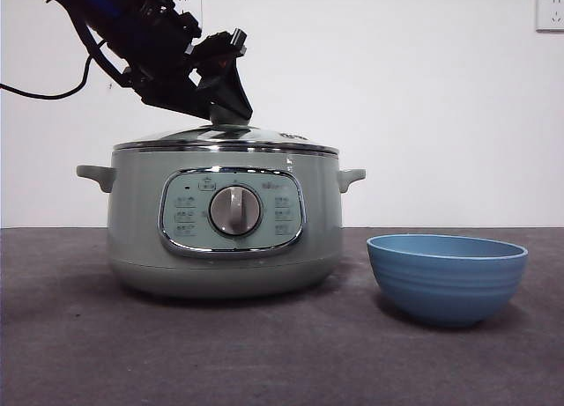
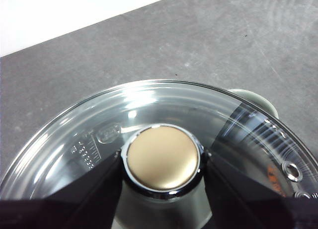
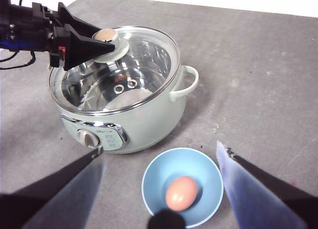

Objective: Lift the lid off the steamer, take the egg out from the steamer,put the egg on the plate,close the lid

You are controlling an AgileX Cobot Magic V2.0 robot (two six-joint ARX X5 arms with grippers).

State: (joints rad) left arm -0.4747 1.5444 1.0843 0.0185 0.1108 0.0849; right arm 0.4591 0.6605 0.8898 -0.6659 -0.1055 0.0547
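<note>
The glass lid (image 1: 225, 137) sits on the sage-green steamer (image 1: 225, 256). My left gripper (image 1: 227, 115) comes down from the upper left, and its jaws are closed on the lid's round knob (image 2: 163, 159), touching it on both sides. The right wrist view shows the same grip (image 3: 107, 42) on the lid (image 3: 144, 65) of the steamer (image 3: 149, 124). The blue plate (image 1: 445, 278) stands to the right of the steamer. A brown egg (image 3: 181, 192) lies in the plate (image 3: 149, 174). My right gripper (image 3: 160, 150) is open and empty, hovering off to the side of the plate.
The dark grey table (image 1: 264, 353) runs to a white wall behind. A wall socket (image 1: 549, 11) is at the upper right. The steamer's side handle (image 3: 191, 82) sticks out toward the open table on the right.
</note>
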